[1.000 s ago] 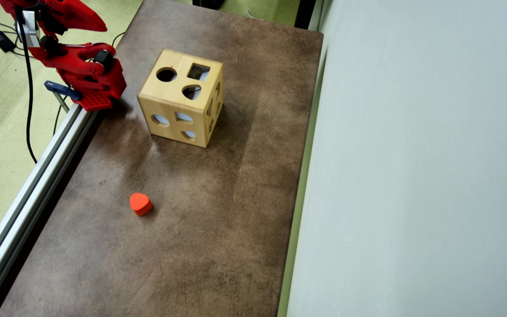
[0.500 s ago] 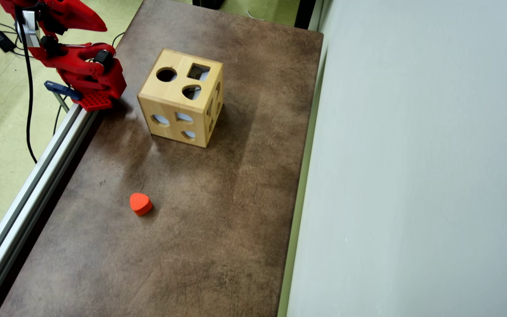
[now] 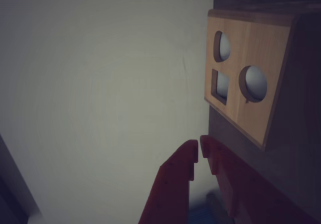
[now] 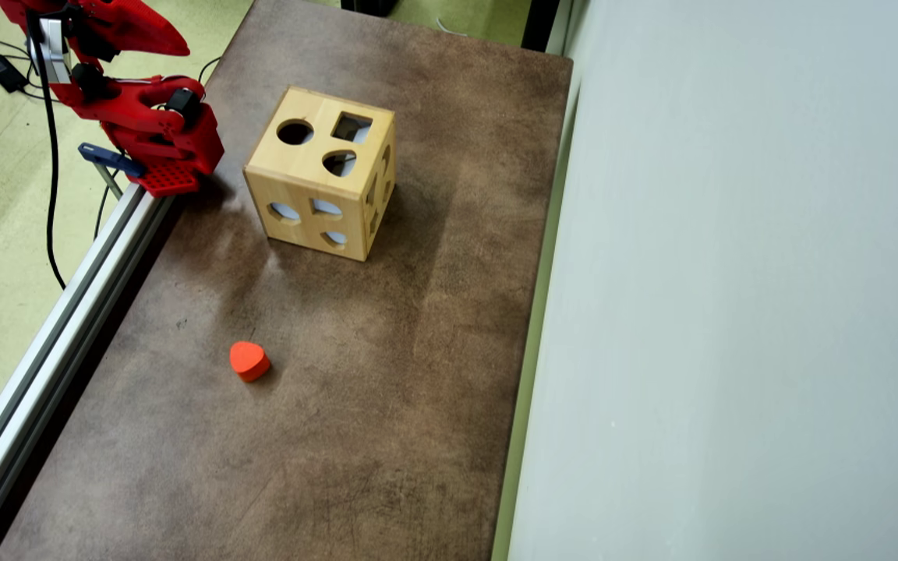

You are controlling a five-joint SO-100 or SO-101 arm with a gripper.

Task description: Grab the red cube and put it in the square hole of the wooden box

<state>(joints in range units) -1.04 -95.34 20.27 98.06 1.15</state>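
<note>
Beside wooden box (image 4: 320, 173), hand (image 3: 199, 154) unmoved.

One wooden box (image 4: 321, 173) stands in the upper middle of the overhead view. Its top face has three holes: one round hole (image 4: 295, 132), one square hole (image 4: 351, 127) and one heart-shaped hole (image 4: 339, 163). The face toward the bottom of the frame also shows three holes. One orange-red heart block (image 4: 249, 361) lies lower left. One red arm (image 4: 118, 86) sits in the upper left corner.
</note>
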